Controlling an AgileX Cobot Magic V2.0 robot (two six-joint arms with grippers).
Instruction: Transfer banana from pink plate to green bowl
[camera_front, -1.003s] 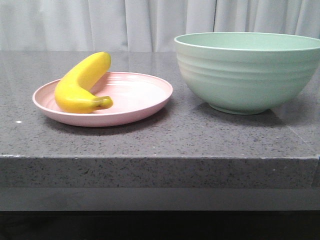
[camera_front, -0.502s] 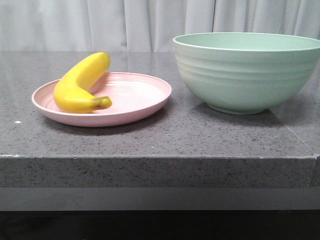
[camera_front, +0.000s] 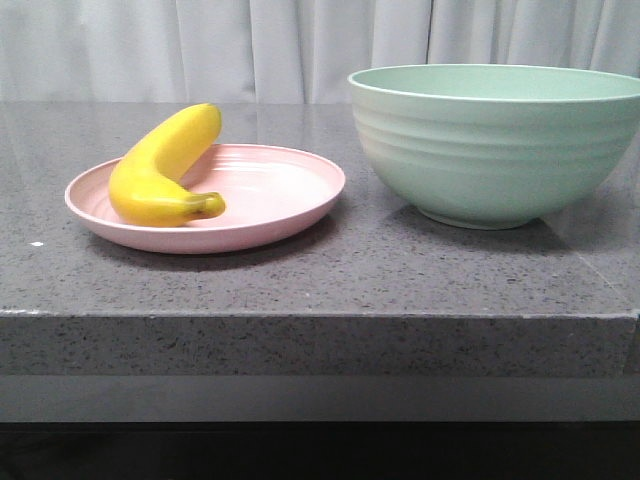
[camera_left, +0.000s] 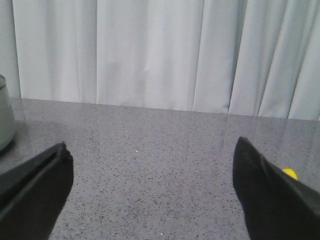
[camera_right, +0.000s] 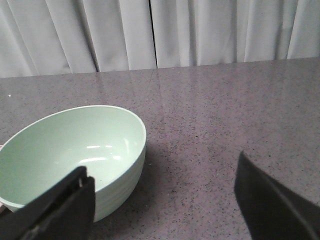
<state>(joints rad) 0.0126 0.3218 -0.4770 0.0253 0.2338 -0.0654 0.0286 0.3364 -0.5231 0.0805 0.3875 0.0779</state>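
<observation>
The banana lies on the left side of the pink plate, its stem tip pointing right. The green bowl stands to the right of the plate and is empty inside in the right wrist view. Neither gripper shows in the front view. My left gripper is open and empty over bare countertop; a small bit of the banana peeks out behind one finger. My right gripper is open and empty, with one finger next to the bowl's rim.
The things stand on a speckled grey stone counter with a front edge close to the plate and bowl. White curtains hang behind. A pale rounded object shows at the edge of the left wrist view.
</observation>
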